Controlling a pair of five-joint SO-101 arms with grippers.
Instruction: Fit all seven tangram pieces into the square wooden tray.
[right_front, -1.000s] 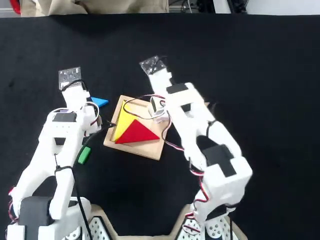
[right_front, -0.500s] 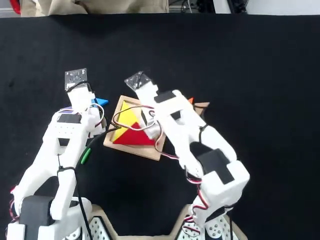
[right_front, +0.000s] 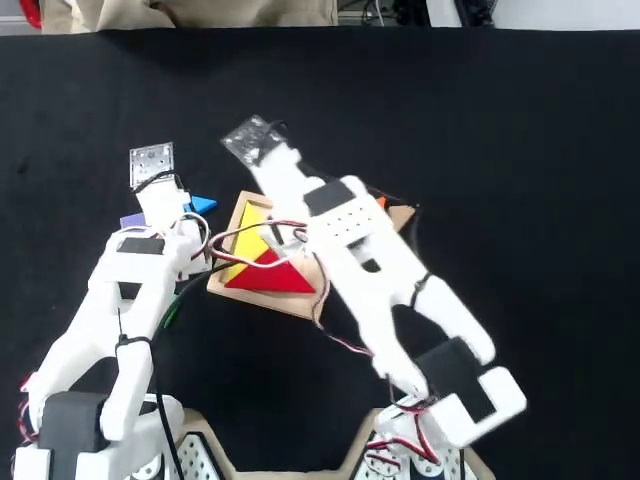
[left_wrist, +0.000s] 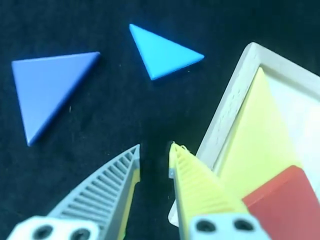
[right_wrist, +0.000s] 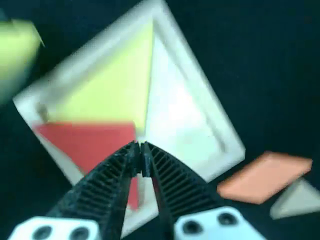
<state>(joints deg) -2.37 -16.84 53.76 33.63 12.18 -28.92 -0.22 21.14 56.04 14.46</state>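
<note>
On black cloth (right_front: 500, 150), wooden tray (right_front: 268, 302) sits askew

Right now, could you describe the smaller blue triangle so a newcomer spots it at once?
Find the wooden tray on the black table. Just outside its rim lie two blue triangles. Yours is the sky-blue triangle nearer the tray; the darker triangle is bigger.

No legible text, label, brand, number or sign. Wooden tray (right_front: 268, 298): plain surface, unmarked. Counter (right_front: 500, 150): plain black cover, no print discernible.
</note>
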